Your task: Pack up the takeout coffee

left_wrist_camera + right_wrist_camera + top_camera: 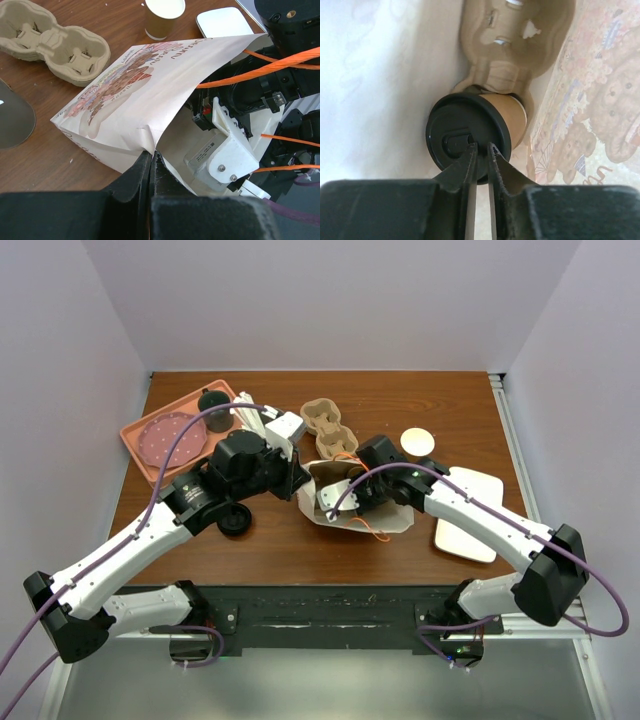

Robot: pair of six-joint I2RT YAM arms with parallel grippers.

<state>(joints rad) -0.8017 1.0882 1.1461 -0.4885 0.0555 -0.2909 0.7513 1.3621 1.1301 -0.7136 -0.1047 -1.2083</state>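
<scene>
Top external view: a printed paper bag (392, 518) lies at centre frame, with the left gripper (300, 483) at its left edge and the right arm reaching into its mouth. An empty cup carrier (328, 425) sits just above it. Left wrist view: the left fingers are clamped on the bag's rim, and an open paper cup (164, 17) stands at top centre. Right wrist view, inside the bag: the black-lidded takeout coffee (480, 120) sits mid-frame, with the right gripper (481, 150) nearly closed at its lid's lower edge (whether it pinches the lid, I cannot tell).

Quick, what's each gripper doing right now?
Left gripper: closed, pinching the bag edge.
Right gripper: nearly closed at the lid of the cup; whether it grips cannot be told.
</scene>
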